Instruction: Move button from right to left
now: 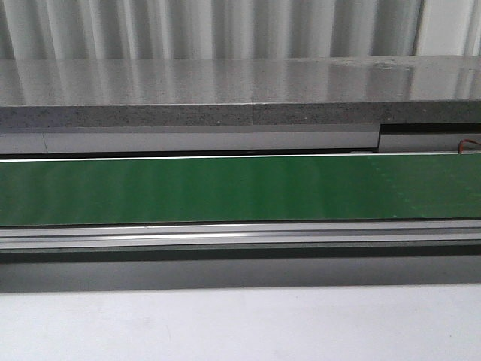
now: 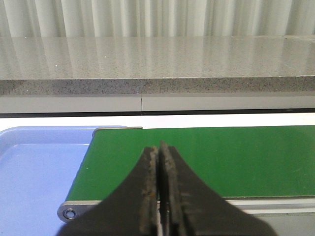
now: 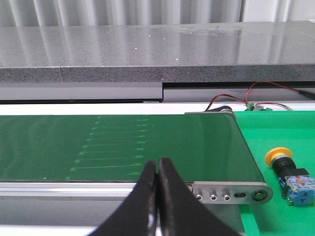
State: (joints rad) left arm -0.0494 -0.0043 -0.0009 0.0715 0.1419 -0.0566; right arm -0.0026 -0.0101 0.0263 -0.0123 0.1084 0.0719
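The button point(image 3: 288, 174) is lying on its side on a green tray point(image 3: 275, 128) just past the right end of the green conveyor belt point(image 3: 147, 142), within the right arm's reach. The right gripper point(image 3: 157, 172) is hanging above the belt's near rail, its fingers pressed together and holding nothing. The left gripper point(image 2: 158, 160), likewise closed and empty, is waiting near the belt's left end, where a blue tray point(image 2: 39, 167) sits, probably as the destination.
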